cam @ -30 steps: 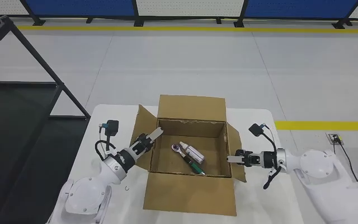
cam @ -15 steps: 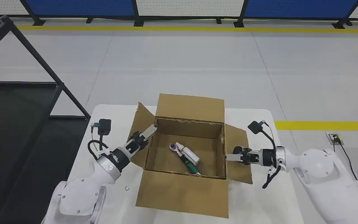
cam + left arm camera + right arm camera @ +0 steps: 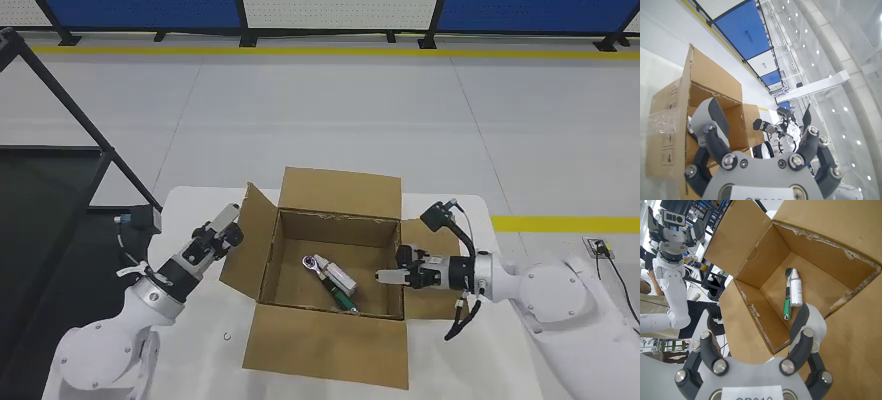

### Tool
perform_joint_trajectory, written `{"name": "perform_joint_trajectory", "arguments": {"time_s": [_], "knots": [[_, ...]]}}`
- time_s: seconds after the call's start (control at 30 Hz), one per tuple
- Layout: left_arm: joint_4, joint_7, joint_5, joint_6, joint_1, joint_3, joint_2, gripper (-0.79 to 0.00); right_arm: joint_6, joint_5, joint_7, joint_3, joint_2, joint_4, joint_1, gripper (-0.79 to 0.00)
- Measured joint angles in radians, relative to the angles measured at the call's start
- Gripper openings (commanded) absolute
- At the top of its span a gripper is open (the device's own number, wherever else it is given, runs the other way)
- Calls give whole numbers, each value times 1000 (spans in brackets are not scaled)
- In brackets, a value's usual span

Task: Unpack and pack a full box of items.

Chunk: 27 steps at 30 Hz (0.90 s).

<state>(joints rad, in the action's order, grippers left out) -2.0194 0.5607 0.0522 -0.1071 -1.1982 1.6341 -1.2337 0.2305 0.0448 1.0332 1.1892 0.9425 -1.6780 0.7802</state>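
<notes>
The white table (image 3: 190, 205) carries an open cardboard box (image 3: 343, 190), flaps splayed outward. The left gripper (image 3: 230, 228) hangs outside the left flap, fingers spread and empty. The right gripper (image 3: 755, 317), likewise spread and empty, sits above the box's right wall. On the box floor a white spray bottle (image 3: 796, 289) and a green-handled ratchet wrench (image 3: 787, 298) lie touching, side by side. Unpacking seems in hand. Next, the right gripper likely needs to drop in and straddle one item without catching the other.

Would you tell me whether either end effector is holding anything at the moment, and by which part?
Nothing is held. The left end effector and the right end effector are both open and empty; the wrench and bottle lie loose in the box.
</notes>
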Motion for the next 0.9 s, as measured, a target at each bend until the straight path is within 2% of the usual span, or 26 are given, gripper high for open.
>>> {"name": "perform_joint_trajectory", "arguments": {"time_s": [0.27, 0.5, 0.63, 0.73, 0.9], "knots": [[-7, -52, 94, 44, -92, 110, 5, 0, 0, -1, 0, 0, 0, 1, 0, 0], [18, -39, 126, 74, -107, 123, 10, 0, 15, 45, -5, -40, 5, -25, -5, 0], [23, -33, 128, 76, -97, 116, 13, 0, -21, 197, 3, -170, 31, -39, -91, 0], [24, -29, 140, 83, -102, 123, 15, 0, -64, 326, 25, -304, 65, -9, -191, 0], [33, -16, 186, 111, -126, 127, 17, 0, -124, 509, 25, -523, 144, 88, -359, 0]]}}
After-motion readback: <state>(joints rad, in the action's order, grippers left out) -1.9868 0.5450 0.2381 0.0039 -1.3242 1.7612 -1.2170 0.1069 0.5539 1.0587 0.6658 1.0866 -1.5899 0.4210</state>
